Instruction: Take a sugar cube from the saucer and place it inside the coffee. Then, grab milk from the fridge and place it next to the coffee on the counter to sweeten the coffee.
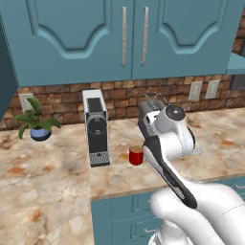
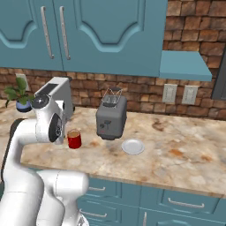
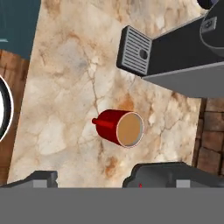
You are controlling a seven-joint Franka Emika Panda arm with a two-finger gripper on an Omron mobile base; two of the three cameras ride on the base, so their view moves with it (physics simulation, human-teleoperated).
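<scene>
The coffee (image 3: 124, 128) is a small red cup with a brown surface, standing on the marbled counter (image 3: 65, 87). It also shows as the red cup (image 1: 136, 155) beside the coffee machine, and as the coffee (image 2: 74, 139) left of the toaster. My gripper (image 3: 89, 178) hovers over the cup, open, its fingertips (image 3: 41, 177) far apart with nothing between them. The white saucer (image 2: 133, 146) lies bare on the counter, right of the toaster. The sugar cube, the milk and the fridge are out of view.
A tall black-and-white coffee machine (image 1: 96, 127) stands just left of the cup, its drip tray (image 3: 134, 50) close to the hand. A grey toaster (image 2: 111, 117) sits between cup and saucer. A potted plant (image 1: 35, 123) is at the far left. Teal wall cabinets (image 1: 124, 38) hang overhead.
</scene>
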